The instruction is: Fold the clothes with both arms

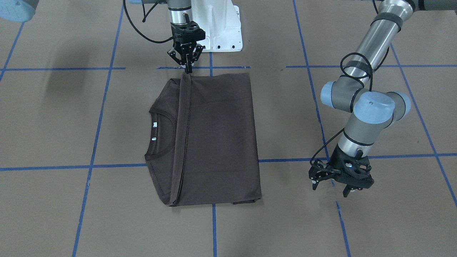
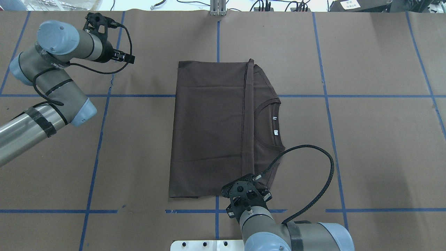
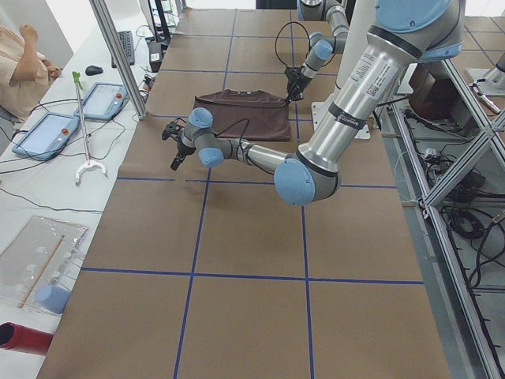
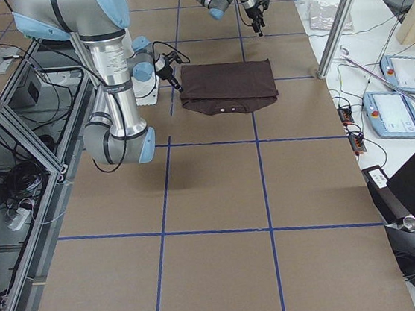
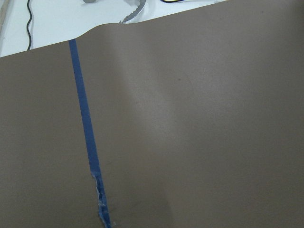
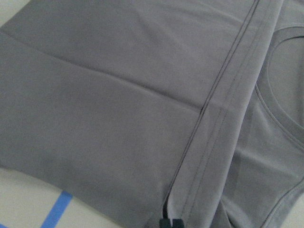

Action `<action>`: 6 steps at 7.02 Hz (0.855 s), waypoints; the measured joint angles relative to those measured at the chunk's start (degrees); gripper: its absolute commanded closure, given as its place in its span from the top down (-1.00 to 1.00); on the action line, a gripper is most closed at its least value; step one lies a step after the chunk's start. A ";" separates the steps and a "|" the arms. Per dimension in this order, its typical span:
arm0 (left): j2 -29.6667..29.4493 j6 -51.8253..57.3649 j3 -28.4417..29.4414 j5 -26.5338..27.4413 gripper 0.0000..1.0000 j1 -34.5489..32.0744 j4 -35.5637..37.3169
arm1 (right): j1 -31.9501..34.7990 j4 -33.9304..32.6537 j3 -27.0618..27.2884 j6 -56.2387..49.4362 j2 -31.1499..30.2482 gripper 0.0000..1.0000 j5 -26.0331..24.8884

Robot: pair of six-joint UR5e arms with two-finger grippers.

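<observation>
The dark brown T-shirt [image 1: 214, 139] lies flat on the brown table, its lower part folded over up to the collar [image 1: 162, 134], where small white labels show. In the overhead view, the T-shirt [image 2: 209, 129] lies mid-table. My right gripper [image 1: 187, 67] is shut on the folded hem's corner at the shirt's edge nearest the robot base. The right wrist view shows the hem [image 6: 209, 114] running up from the closed fingertips [image 6: 170, 222]. My left gripper [image 1: 330, 189] is open and empty, off to the shirt's side, apart from it. It also shows in the overhead view [image 2: 110, 38].
The white pedestal base [image 1: 221, 28] stands just behind the right gripper. Blue tape lines [image 5: 85, 123] grid the brown paper. A metal post [image 3: 118, 55], tablets [image 3: 102, 99] and a person [image 3: 24, 63] are along the operators' side.
</observation>
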 measured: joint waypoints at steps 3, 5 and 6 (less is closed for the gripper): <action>0.03 -0.04 -0.02 0.00 1.00 0.03 0.00 | 0.27 0.11 -0.29 0.78 0.18 -1.00 0.02; 0.03 -1.03 -0.08 0.00 1.00 0.36 0.00 | 1.12 0.04 2.23 2.47 -1.14 -1.00 -0.02; 0.03 -1.31 -0.09 0.00 1.00 0.52 0.00 | 1.24 0.01 3.45 6.38 -3.12 -1.00 0.04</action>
